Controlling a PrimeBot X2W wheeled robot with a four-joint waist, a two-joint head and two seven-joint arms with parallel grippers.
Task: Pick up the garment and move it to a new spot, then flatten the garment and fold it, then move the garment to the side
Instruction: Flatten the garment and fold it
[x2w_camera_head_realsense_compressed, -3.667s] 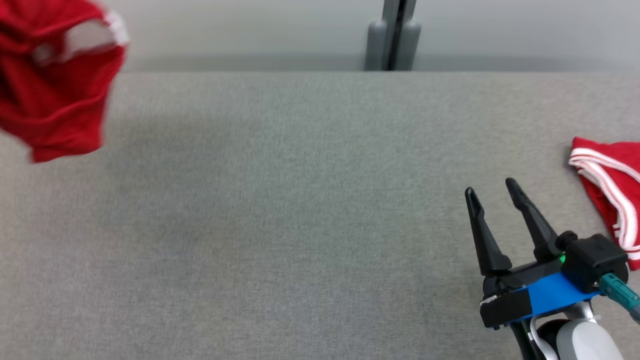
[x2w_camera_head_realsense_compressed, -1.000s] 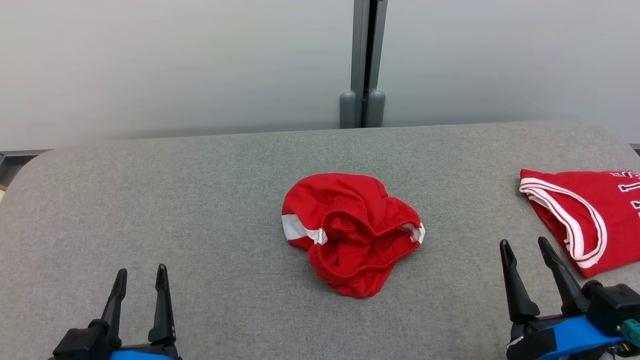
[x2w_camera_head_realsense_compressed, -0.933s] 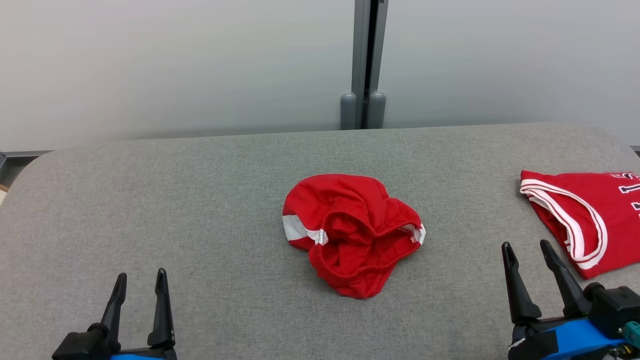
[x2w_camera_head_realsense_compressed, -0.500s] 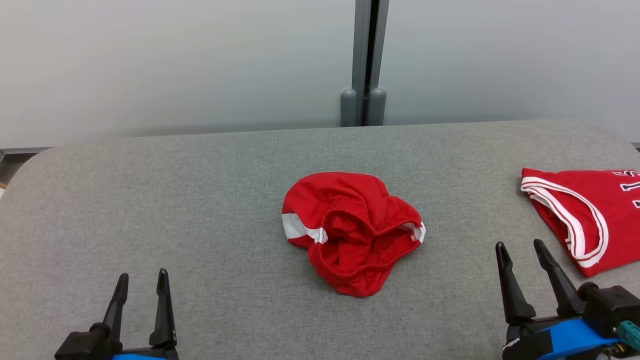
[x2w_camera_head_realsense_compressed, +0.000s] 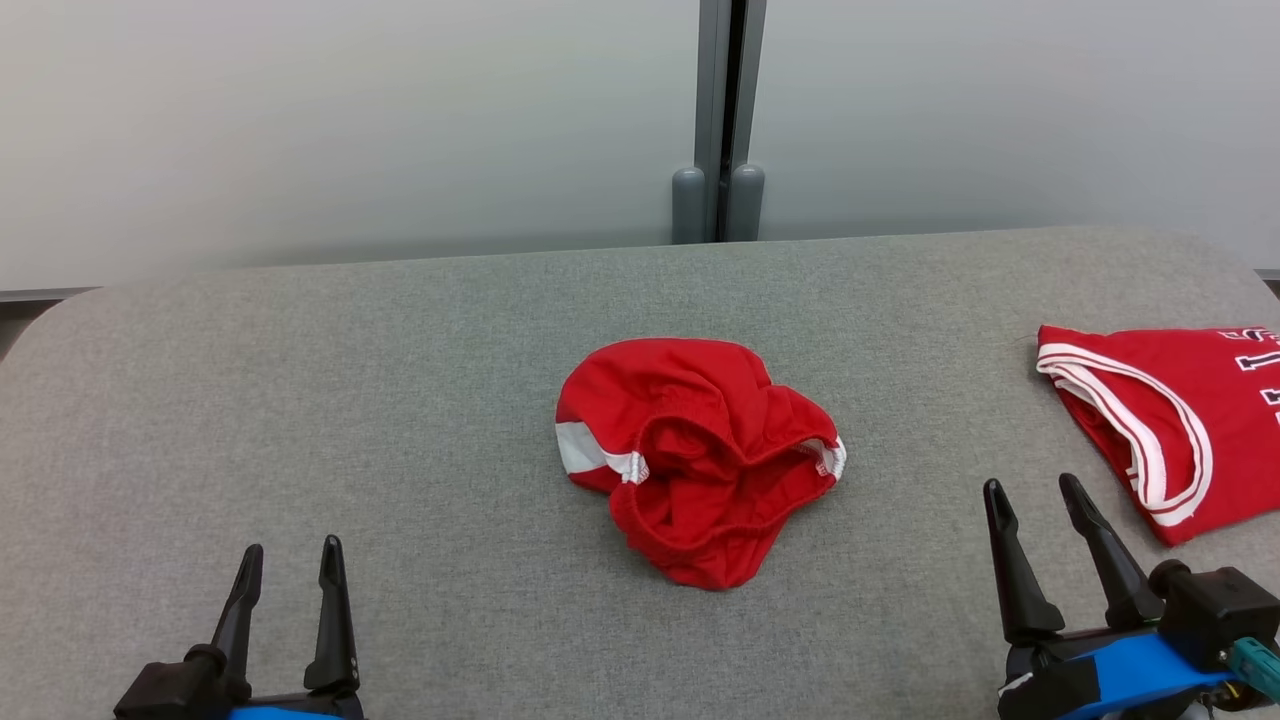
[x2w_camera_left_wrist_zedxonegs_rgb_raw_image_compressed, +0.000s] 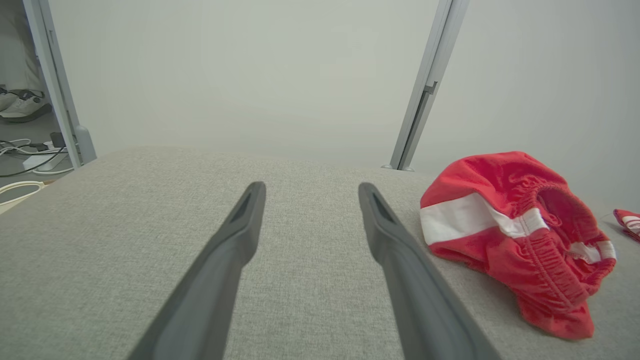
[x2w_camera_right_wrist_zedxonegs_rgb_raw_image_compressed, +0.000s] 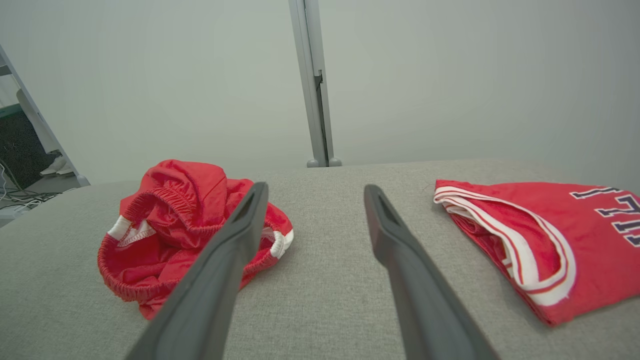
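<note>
Red shorts lie crumpled mid-counter, a spot within equal reach of both arms and apparently suited to the flattening to come. The left hand and right hand hover near the front edge, fingers spread wide and holding nothing. A jersey lies flat at the right, seemingly set aside.

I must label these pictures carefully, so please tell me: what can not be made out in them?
Red jersey with white trim: head view, right edge cuts it; lettering incomplete.
Crumpled red shorts with white stripe: own folds hide its shape; right wrist view, right gripper's dark finger covers part.
Floor clutter: left wrist view, too small.
</note>
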